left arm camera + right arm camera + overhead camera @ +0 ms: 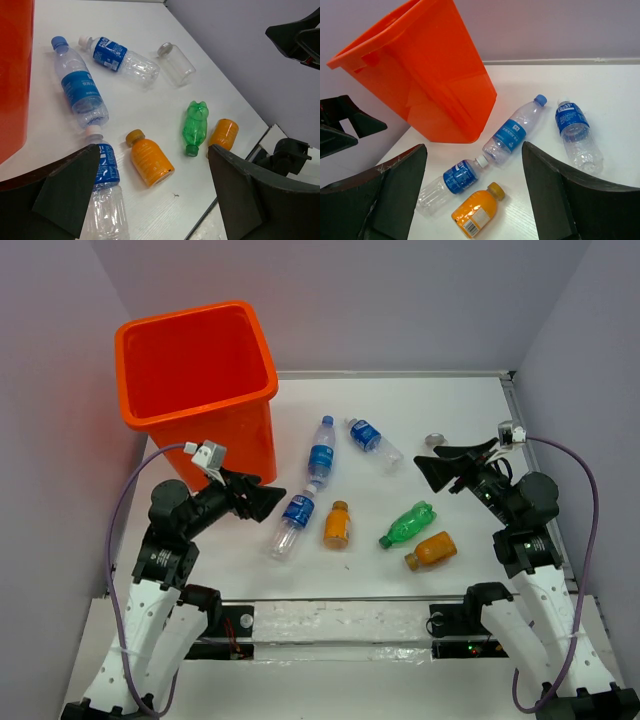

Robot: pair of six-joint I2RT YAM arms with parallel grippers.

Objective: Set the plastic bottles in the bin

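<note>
Six bottles lie flat on the table [470, 405] and none is in the bin [225, 430]. The bin stands at the far left and shows only bare orange walls inside, as far as the overhead view reaches. The three clear bottles [321, 452] sit nearest the bin, one of them just beside the left gripper [270, 501]. Two orange bottles [337, 524] and the green bottle [407, 524] lie toward the middle and right. A small clear jar [436, 438] rests near the right gripper [426, 472]. Both grippers hover high over the table with jaws spread and nothing between them, the left spread very wide. By the look of it, the job has not begun. Every bottle is left to lift and drop in, and the clear one by the left gripper seems the likeliest first pick.
</note>
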